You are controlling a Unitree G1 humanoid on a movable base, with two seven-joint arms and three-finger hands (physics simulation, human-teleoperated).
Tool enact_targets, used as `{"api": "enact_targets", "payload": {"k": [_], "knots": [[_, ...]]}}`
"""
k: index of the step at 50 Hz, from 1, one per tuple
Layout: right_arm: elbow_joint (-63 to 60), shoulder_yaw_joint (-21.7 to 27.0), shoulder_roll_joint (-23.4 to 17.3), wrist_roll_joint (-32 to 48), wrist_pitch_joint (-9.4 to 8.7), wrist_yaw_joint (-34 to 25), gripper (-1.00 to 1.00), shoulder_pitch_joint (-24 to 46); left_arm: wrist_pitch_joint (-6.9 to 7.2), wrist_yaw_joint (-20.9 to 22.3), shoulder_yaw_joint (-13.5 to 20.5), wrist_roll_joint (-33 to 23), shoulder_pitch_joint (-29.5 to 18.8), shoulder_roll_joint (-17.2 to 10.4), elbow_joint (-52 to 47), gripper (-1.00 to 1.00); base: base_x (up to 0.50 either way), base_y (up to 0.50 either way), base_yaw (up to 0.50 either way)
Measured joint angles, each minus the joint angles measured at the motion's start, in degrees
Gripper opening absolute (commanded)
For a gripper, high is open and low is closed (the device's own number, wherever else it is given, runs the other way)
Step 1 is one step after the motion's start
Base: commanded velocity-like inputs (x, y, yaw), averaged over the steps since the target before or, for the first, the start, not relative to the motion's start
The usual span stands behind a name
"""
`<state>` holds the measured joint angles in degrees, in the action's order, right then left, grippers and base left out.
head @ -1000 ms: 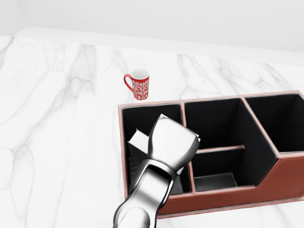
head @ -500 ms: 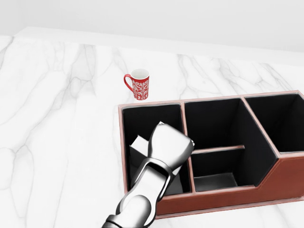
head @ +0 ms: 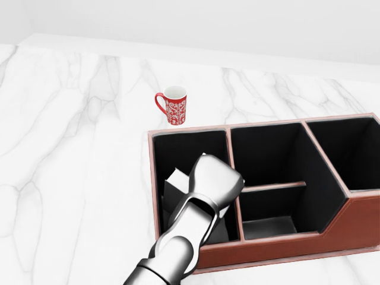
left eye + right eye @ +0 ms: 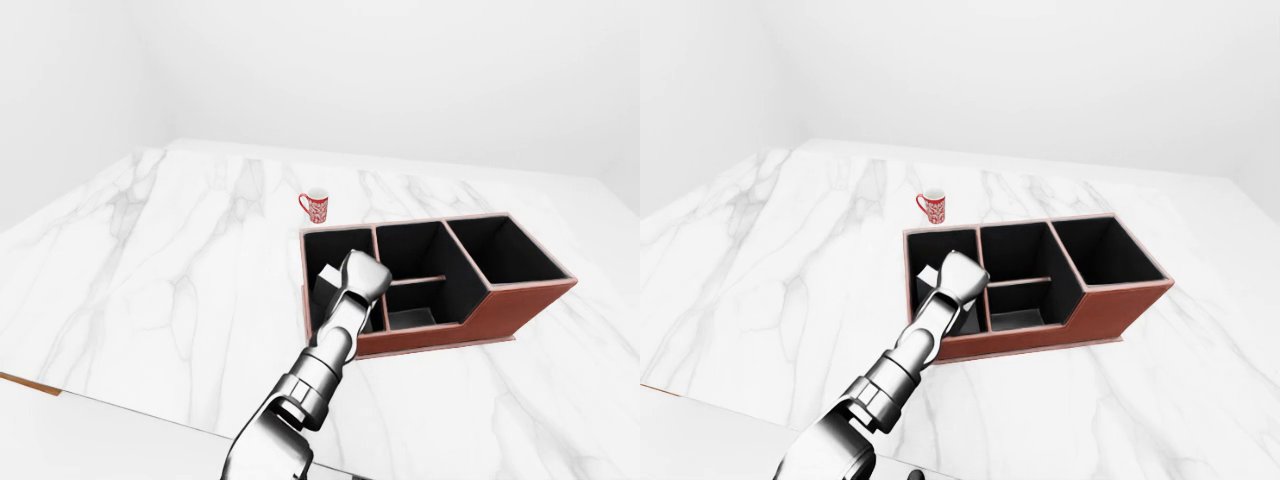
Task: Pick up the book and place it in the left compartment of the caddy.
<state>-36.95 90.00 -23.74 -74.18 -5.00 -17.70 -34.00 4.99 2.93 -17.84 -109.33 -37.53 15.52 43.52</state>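
Standing on edge in the caddy's left compartment, the pale grey book (image 3: 176, 185) leans behind the shiny metal left hand (image 3: 214, 181). That hand's fingers are hidden under its own bulk, so whether they grip or have let go, I cannot tell. Done well, the fingers would part gently and the hand rise straight, clear of the reddish-brown leather caddy (image 3: 285, 244) walls. No writing shows anywhere; the red patterned mug (image 3: 173, 106) carries only white scrollwork.
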Motion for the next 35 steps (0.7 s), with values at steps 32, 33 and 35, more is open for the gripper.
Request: {"api": "enact_targets", "payload": {"k": [32,33,35], "knots": [[-0.18,0.00,0.11,0.38,0.00,-0.10,1.00,0.13,0.01,1.78,-2.36,4.91,8.27,-3.49,-16.17,1.00,0.01,0.00,-0.01],[-0.18,0.00,0.10,0.39,0.00,-0.10,1.00,0.13,0.01,3.11,-2.48,4.43,9.18,-3.57,-18.21,1.00,0.00,0.00,0.00],[-0.18,0.00,0.12,0.43,0.00,-0.14,1.00,0.14,0.01,5.30,-2.69,3.66,10.85,-3.65,-23.17,1.00,0.00,0.00,0.00]]}}
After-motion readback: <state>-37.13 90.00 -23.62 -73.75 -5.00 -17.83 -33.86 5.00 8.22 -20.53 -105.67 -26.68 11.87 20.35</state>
